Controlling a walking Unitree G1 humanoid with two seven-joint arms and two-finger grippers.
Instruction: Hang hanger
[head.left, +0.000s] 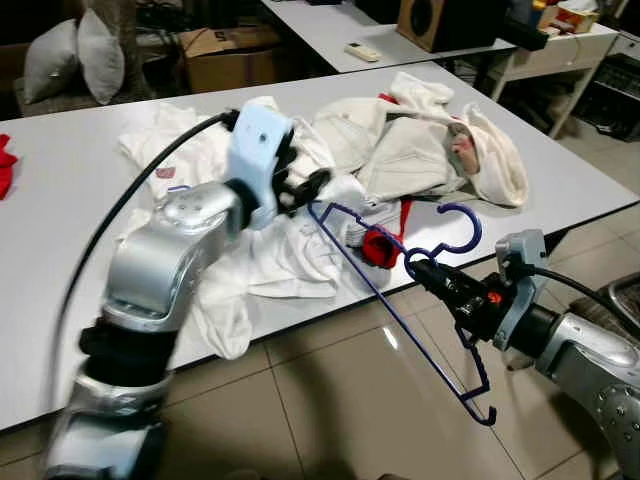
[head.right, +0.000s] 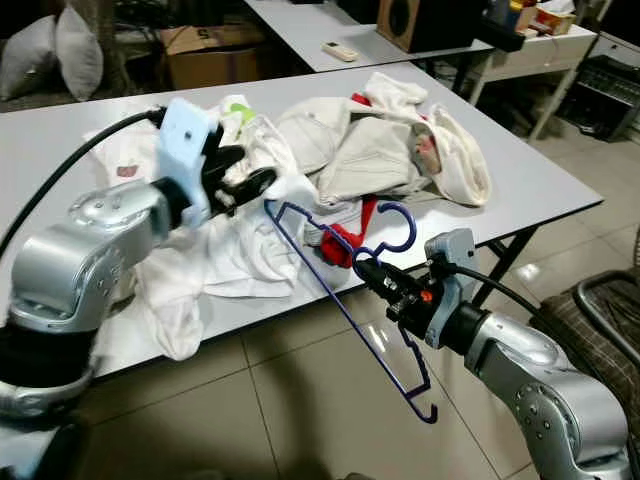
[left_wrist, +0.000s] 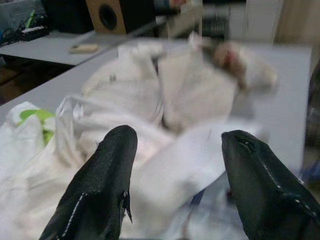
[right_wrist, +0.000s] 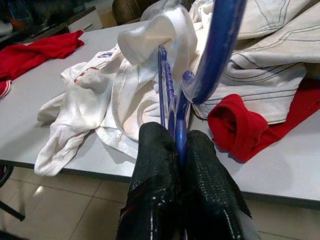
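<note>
My right gripper (head.left: 425, 270) is shut on the neck of a blue wire hanger (head.left: 380, 288), just below its hook (head.left: 466, 226), off the table's front edge. In the right wrist view the hanger (right_wrist: 220, 45) rises from between the two closed fingers. One hanger end reaches over the table by a white garment (head.left: 290, 255); the other end hangs above the floor. My left gripper (head.left: 300, 185) hovers over that white garment (left_wrist: 165, 165) near the hanger's upper end. Its fingers (left_wrist: 105, 180) stand wide apart, with cloth lying between and beneath them.
The grey table (head.left: 60, 200) carries a heap of cream clothes (head.left: 420, 150) and a red cloth (head.left: 380, 245). More red fabric (head.left: 5, 165) lies at its far left. A second table (head.left: 330, 25) with a remote (head.left: 362, 50) stands behind. A chair (head.right: 600, 310) is at right.
</note>
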